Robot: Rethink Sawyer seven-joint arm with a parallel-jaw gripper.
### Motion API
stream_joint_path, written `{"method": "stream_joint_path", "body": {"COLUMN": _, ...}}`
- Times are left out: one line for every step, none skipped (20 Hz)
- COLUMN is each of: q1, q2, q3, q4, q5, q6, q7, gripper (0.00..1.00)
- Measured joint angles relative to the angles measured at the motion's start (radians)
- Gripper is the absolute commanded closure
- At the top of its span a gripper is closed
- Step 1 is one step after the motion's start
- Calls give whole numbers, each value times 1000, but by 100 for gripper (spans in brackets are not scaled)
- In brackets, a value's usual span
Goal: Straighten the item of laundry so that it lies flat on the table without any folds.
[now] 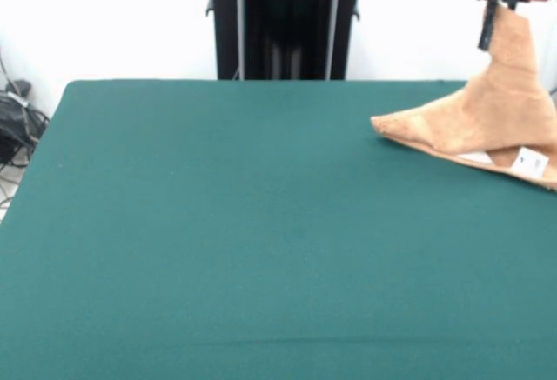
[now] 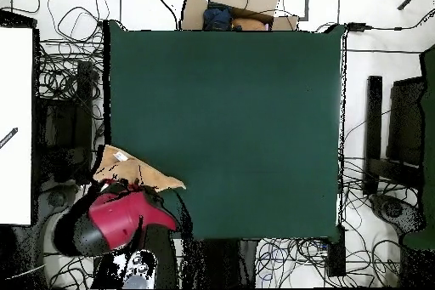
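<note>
1. The towel point(image 1: 487, 110) is pinched at its raised peak by the jaws point(image 1: 490, 25).
2. From there it is draped down in a cone.
3. Its lower part is spread on the desk point(image 1: 218, 241), near the edge, white label point(image 1: 531, 163) showing.
</note>
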State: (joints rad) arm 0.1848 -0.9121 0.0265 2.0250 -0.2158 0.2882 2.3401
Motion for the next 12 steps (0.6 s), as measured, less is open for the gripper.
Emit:
{"method": "stream_joint_path", "body": {"q1": -25, "q2": -4, "q3": 9, "q4": 19, "q5": 9, "q6": -28, "q7": 0, "gripper": 100}}
{"method": "stream_joint_path", "body": {"q1": -37, "q2": -6, "q3": 14, "q4": 28, "q5": 13, "q6": -39, "q7": 0, "gripper": 100}}
{"method": "stream_joint_path", "body": {"q1": -52, "q2": -9, "q3": 21, "q4": 40, "q5": 17, "q6": -54, "q7": 0, "gripper": 100}}
{"method": "stream_joint_path", "body": {"q1": -85, "q2": -19, "q3": 40, "q4": 67, "q5": 23, "q6": -76, "q7": 0, "gripper": 100}}
{"method": "stream_joint_path", "body": {"q1": -99, "q2": -24, "q3": 49, "q4": 78, "q5": 25, "q6": -81, "q7": 0, "gripper": 100}}
{"method": "stream_joint_path", "body": {"q1": -115, "q2": -30, "q3": 60, "q4": 90, "q5": 28, "q6": -83, "q7": 0, "gripper": 100}}
{"method": "stream_joint_path", "body": {"q1": -139, "q2": -41, "q3": 78, "q4": 108, "q5": 31, "q6": -83, "q7": 0, "gripper": 100}}
{"method": "stream_joint_path", "body": {"q1": -162, "q2": -51, "q3": 97, "q4": 124, "q5": 35, "q6": -83, "q7": 0, "gripper": 100}}
{"method": "stream_joint_path", "body": {"q1": -188, "q2": -63, "q3": 119, "q4": 142, "q5": 38, "q6": -83, "q7": 0, "gripper": 100}}
{"method": "stream_joint_path", "body": {"q1": -210, "q2": -74, "q3": 139, "q4": 156, "q5": 42, "q6": -83, "q7": 0, "gripper": 100}}
{"method": "stream_joint_path", "body": {"q1": -251, "q2": -92, "q3": 176, "q4": 181, "q5": 46, "q6": -84, "q7": 0, "gripper": 100}}
{"method": "stream_joint_path", "body": {"q1": -282, "q2": -105, "q3": 203, "q4": 199, "q5": 48, "q6": -83, "q7": 0, "gripper": 100}}
